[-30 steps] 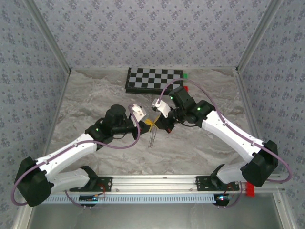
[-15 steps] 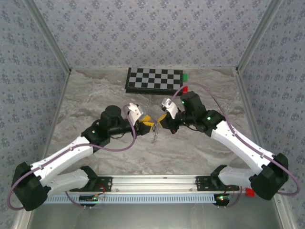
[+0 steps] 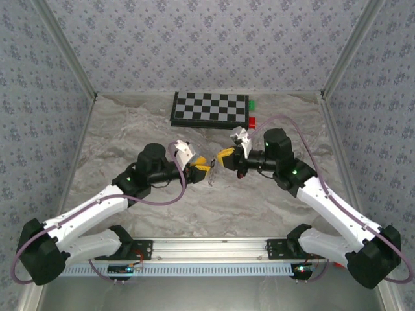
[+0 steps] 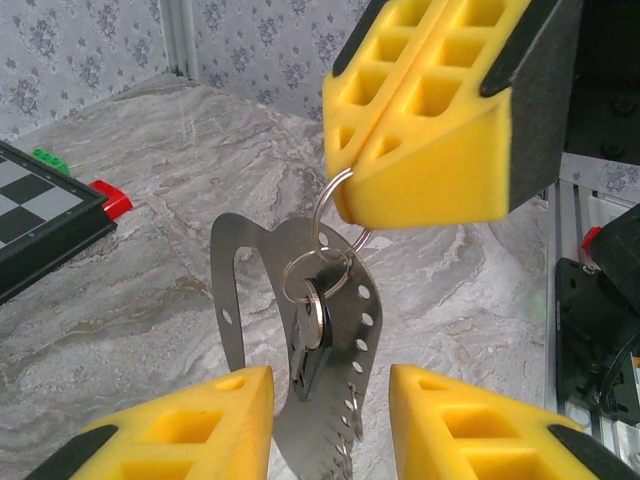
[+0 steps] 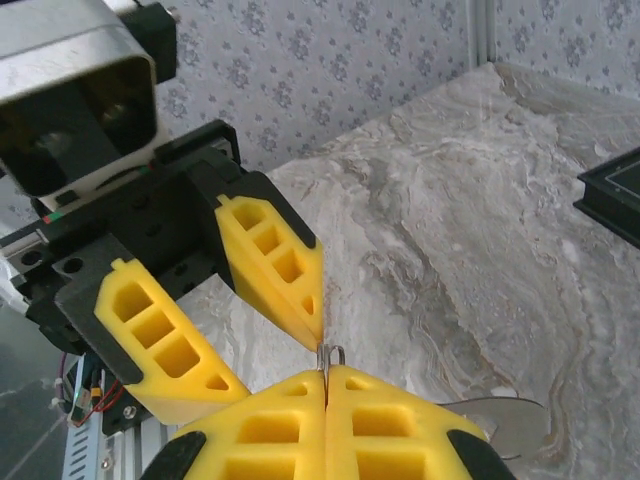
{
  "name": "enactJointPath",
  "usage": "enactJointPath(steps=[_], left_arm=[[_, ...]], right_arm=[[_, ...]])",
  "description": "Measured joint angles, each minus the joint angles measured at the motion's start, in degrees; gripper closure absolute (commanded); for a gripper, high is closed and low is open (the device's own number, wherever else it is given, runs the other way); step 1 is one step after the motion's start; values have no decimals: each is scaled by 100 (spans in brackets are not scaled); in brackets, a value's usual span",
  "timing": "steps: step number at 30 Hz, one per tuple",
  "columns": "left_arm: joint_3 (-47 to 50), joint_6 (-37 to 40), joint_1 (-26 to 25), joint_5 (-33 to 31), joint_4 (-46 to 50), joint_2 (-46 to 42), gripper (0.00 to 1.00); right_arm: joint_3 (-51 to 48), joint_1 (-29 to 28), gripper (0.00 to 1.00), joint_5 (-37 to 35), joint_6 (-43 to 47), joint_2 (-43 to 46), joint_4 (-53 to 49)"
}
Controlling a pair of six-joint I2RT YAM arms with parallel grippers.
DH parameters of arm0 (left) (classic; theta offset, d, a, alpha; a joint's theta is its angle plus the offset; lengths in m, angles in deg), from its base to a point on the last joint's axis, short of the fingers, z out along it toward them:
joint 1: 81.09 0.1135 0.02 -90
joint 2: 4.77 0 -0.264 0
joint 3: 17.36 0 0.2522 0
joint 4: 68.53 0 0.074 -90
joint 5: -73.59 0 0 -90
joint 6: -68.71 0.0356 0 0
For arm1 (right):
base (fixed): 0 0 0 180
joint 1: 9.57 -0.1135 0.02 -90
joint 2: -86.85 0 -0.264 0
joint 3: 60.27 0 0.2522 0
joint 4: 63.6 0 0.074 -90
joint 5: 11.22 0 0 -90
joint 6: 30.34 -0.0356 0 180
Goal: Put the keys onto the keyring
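The keyring (image 4: 232, 300), a flat silver-grey elongated loop, hangs above the marble table from a small wire ring (image 4: 338, 196) at its top. My right gripper (image 5: 327, 374) is shut on that wire ring (image 5: 331, 354). The key (image 4: 310, 345), with a black head and a silvery part, dangles on a second small ring in front of the loop. My left gripper (image 4: 330, 380) is open, with one finger on each side of the hanging loop and key, touching neither. From above, the left gripper (image 3: 202, 167) and right gripper (image 3: 224, 157) meet at mid-table, the keyring (image 3: 211, 177) below them.
A black-and-white checkerboard (image 3: 211, 108) lies at the back, with a red block (image 3: 252, 120) and a green block (image 3: 251, 103) at its right end. Patterned walls enclose the table. A metal rail (image 3: 207, 246) runs along the near edge.
The right arm has swung out to the right while its gripper stays pinched at the centre. The left gripper has shifted a little, and the keyring hangs higher than before.
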Motion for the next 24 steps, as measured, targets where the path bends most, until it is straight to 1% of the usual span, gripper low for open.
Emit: enactJointPath(steps=[4, 8, 15, 24], left_arm=[[33, -90, 0, 37, -127, -35, 65], [208, -264, 28, 66, -278, -332, 65], [584, -861, 334, 229, -999, -955, 61], [595, -1384, 354, 546, -1556, -688, 61]], right_arm=[[-393, 22, 100, 72, -264, 120, 610], [-861, 70, 100, 118, -603, 151, 1421], [-1252, 74, 100, 190, -1025, 149, 2463], [-1342, 20, 100, 313, -1307, -17, 3473]])
